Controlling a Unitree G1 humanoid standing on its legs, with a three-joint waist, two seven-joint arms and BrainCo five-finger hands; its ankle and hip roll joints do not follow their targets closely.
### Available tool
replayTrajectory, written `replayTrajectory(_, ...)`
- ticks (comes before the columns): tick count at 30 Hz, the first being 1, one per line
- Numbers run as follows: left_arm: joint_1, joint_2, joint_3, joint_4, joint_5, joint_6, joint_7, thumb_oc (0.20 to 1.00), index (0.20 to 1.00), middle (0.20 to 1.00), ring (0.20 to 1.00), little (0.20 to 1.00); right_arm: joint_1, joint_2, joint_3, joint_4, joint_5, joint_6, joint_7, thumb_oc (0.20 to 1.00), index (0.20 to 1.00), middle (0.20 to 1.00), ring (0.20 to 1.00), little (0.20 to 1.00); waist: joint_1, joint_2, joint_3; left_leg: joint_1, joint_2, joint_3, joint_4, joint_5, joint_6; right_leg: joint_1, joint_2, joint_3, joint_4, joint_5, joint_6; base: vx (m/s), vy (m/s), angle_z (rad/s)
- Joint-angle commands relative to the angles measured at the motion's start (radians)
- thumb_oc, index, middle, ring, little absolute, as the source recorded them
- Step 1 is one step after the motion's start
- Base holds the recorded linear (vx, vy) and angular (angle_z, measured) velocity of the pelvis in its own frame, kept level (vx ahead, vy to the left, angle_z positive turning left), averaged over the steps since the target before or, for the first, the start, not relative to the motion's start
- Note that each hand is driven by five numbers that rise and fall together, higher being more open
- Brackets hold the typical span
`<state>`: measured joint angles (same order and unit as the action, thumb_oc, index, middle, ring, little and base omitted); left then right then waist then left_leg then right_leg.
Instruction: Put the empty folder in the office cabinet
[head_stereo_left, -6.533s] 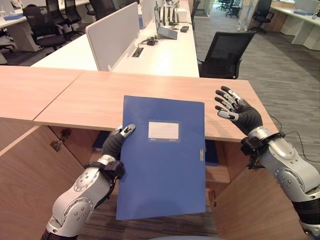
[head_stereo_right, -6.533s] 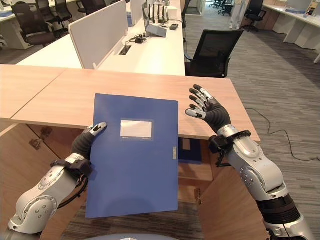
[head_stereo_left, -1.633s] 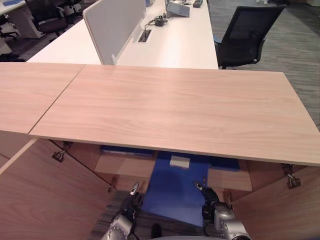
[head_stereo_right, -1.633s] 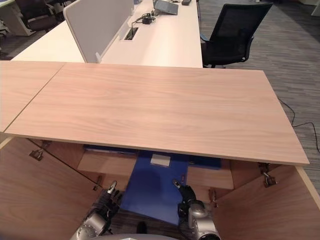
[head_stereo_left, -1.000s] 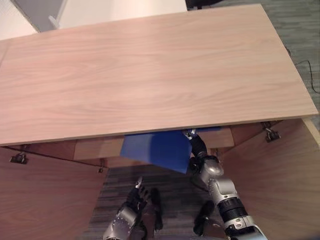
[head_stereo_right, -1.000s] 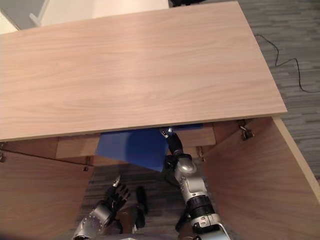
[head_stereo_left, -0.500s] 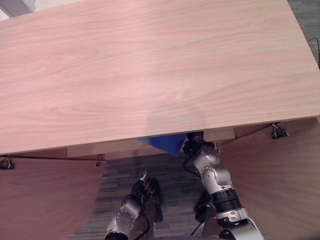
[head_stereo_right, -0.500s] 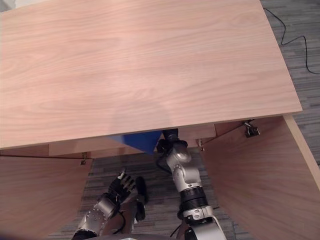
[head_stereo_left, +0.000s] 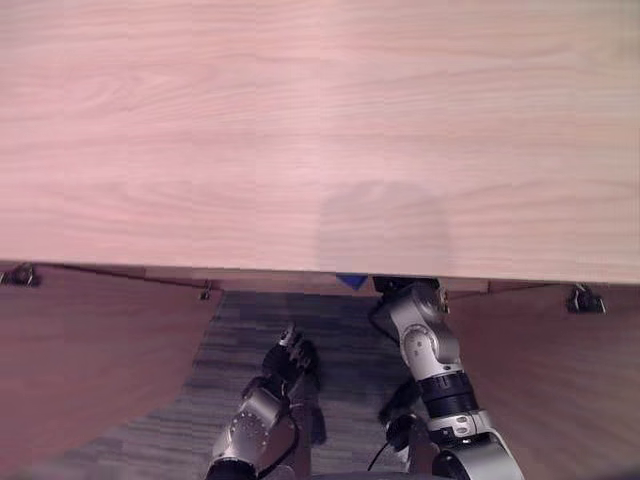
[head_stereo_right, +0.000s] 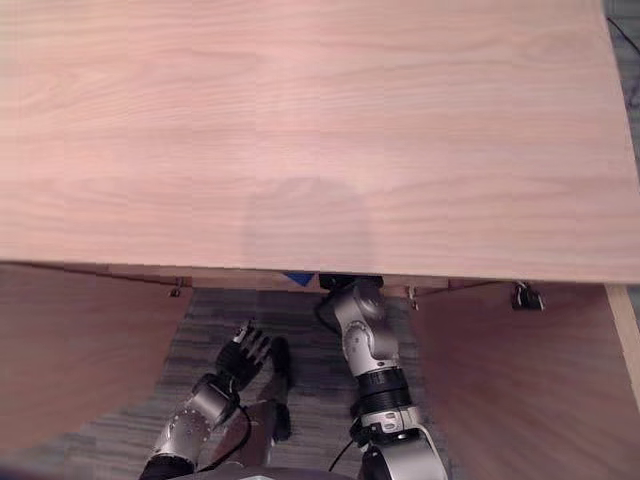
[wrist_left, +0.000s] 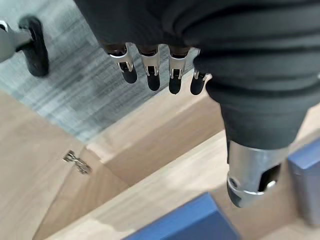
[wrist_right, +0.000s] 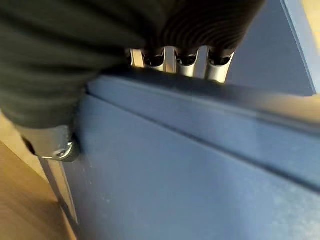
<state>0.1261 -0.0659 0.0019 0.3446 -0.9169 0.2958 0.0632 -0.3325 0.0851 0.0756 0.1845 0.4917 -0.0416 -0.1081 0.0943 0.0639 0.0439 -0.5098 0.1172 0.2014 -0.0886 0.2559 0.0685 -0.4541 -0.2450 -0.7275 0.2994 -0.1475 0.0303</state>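
Most of the blue folder is under the cabinet's wooden top; just a small blue corner peeks out below the front edge. My right hand reaches in under the top. Its thumb lies on the folder's near face, and its fingers wrap over the folder's edge. Lower down, my left hand hangs free over the carpet before the cabinet opening, fingers straight and holding nothing. A blue corner of a folder lies on a shelf beyond it.
The cabinet's two doors stand open, one at the left and one at the right, with metal hinges under the top. A second blue item sits inside the cabinet. Grey carpet lies between the doors.
The camera has tipped further down over the top. The folder has slid deeper under it, so only a corner shows, and my right hand has followed it in. My left hand stays low.
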Motion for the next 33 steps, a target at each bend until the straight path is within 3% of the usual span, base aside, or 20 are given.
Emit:
replayTrajectory(1,0.073,-0.257,-0.006,0.071,-0.011,0.016,-0.017,1.000,1.000,1.000,1.000,1.000,0.021,0.145,-0.022,-0.133,0.040,-0.076,0.033,0.200,0.200,0.200,0.200,0.200,-0.047,-0.010,-0.035,0.319,-0.051,0.089,0.001,-0.283,-0.157,0.120,0.117,0.044,-0.383,0.194,0.010,-0.04,0.132,0.06)
replayTrajectory(6,0.099,-0.258,-0.010,0.076,-0.018,0.015,-0.023,1.000,1.000,1.000,1.000,1.000,0.045,0.163,-0.015,-0.127,0.055,-0.067,0.022,0.200,0.200,0.200,0.200,0.200,-0.044,-0.002,-0.025,0.360,-0.054,0.088,0.001,-0.299,-0.137,0.137,0.095,0.038,-0.372,0.212,0.022,-0.03,0.123,-0.13)
replayTrajectory(13,0.152,-0.225,-0.057,0.125,0.008,0.023,-0.025,1.000,1.000,1.000,1.000,1.000,0.123,0.191,0.044,-0.141,0.074,-0.028,0.040,0.200,0.200,0.200,0.200,0.200,-0.047,-0.005,-0.034,0.423,-0.118,0.090,0.001,-0.323,-0.075,0.152,0.028,0.083,-0.346,0.265,0.075,-0.05,0.177,-0.11)
replayTrajectory(15,0.124,-0.209,-0.073,0.147,0.002,0.020,-0.002,1.000,1.000,1.000,1.000,1.000,0.139,0.181,0.049,-0.156,0.068,-0.030,0.037,0.200,0.200,0.200,0.200,0.200,-0.071,0.018,-0.025,0.414,-0.109,0.070,0.001,-0.307,-0.063,0.113,0.005,0.183,-0.256,0.215,0.121,-0.11,0.165,-0.27)
replayTrajectory(17,0.097,-0.196,-0.072,0.149,-0.001,0.021,0.023,1.000,1.000,1.000,1.000,1.000,0.143,0.178,0.056,-0.160,0.061,-0.035,0.027,0.200,0.200,0.200,0.200,0.200,-0.074,0.033,-0.023,0.403,-0.095,0.071,0.001,-0.300,-0.056,0.072,-0.004,0.304,-0.110,0.109,0.164,-0.10,0.104,0.06)
replayTrajectory(20,0.092,-0.184,-0.067,0.157,0.010,0.023,0.039,1.000,1.000,1.000,1.000,1.000,0.157,0.191,0.043,-0.139,0.067,-0.042,0.025,0.200,0.200,0.200,0.200,0.200,-0.067,0.021,-0.047,0.381,-0.081,0.070,0.001,-0.278,-0.067,0.118,0.015,0.411,-0.025,0.027,0.153,-0.05,-0.037,0.15)
replayTrajectory(21,0.102,-0.183,-0.067,0.154,0.010,0.022,0.042,1.000,1.000,1.000,1.000,1.000,0.172,0.198,0.048,-0.131,0.076,-0.045,0.027,0.200,0.200,0.200,0.200,0.200,-0.065,0.007,-0.061,0.385,-0.082,0.070,0.001,-0.277,-0.077,0.166,0.032,0.452,-0.063,0.002,0.145,0.01,-0.062,0.18)
replayTrajectory(22,0.104,-0.182,-0.067,0.154,0.010,0.022,0.042,1.000,1.000,1.000,1.000,1.000,0.174,0.199,0.050,-0.131,0.076,-0.045,0.027,0.200,0.200,0.200,0.200,0.200,-0.064,0.006,-0.060,0.389,-0.081,0.071,0.001,-0.278,-0.078,0.171,0.034,0.452,-0.068,0.004,0.145,0.10,-0.152,0.14)
replayTrajectory(23,0.131,-0.187,-0.057,0.158,0.017,0.024,0.034,1.000,1.000,1.000,1.000,1.000,0.182,0.211,0.057,-0.124,0.084,-0.047,0.029,0.200,0.200,0.200,0.200,0.200,-0.061,-0.009,-0.082,0.403,-0.079,0.059,0.001,-0.272,-0.094,0.239,0.058,0.472,-0.154,0.007,0.114,0.08,-0.276,0.03)
replayTrajectory(24,0.150,-0.191,-0.041,0.157,0.016,0.022,0.039,1.000,1.000,1.000,1.000,1.000,0.188,0.219,0.071,-0.115,0.087,-0.050,0.026,0.200,0.200,0.200,0.200,0.200,-0.057,-0.018,-0.092,0.418,-0.066,0.045,0.001,-0.275,-0.111,0.274,0.083,0.460,-0.225,0.038,0.093,0.08,-0.343,-0.05)
replayTrajectory(26,0.160,-0.196,-0.034,0.155,0.010,0.023,0.043,1.000,1.000,1.000,1.000,1.000,0.194,0.220,0.079,-0.110,0.088,-0.050,0.025,0.200,0.200,0.200,0.200,0.200,-0.060,-0.015,-0.094,0.422,-0.052,0.041,0.001,-0.273,-0.120,0.292,0.106,0.466,-0.259,0.057,0.079,-0.01,-0.238,-0.01)
replayTrajectory(27,0.179,-0.203,-0.046,0.153,0.009,0.022,0.045,1.000,1.000,1.000,1.000,1.000,0.210,0.216,0.098,-0.115,0.082,-0.050,0.023,0.200,0.200,0.200,0.200,0.200,-0.062,-0.013,-0.098,0.421,-0.035,0.040,0.001,-0.264,-0.137,0.311,0.133,0.467,-0.284,0.065,0.057,-0.02,-0.236,-0.04)
replayTrajectory(33,0.183,-0.225,-0.081,0.134,0.010,0.027,0.045,1.000,1.000,1.000,1.000,1.000,0.236,0.200,0.093,-0.136,0.082,-0.057,-0.013,0.200,0.200,0.200,0.200,0.200,-0.081,0.003,-0.109,0.408,-0.011,0.039,0.001,-0.228,-0.169,0.336,0.156,0.408,-0.303,0.053,0.015,-0.04,-0.164,0.21)
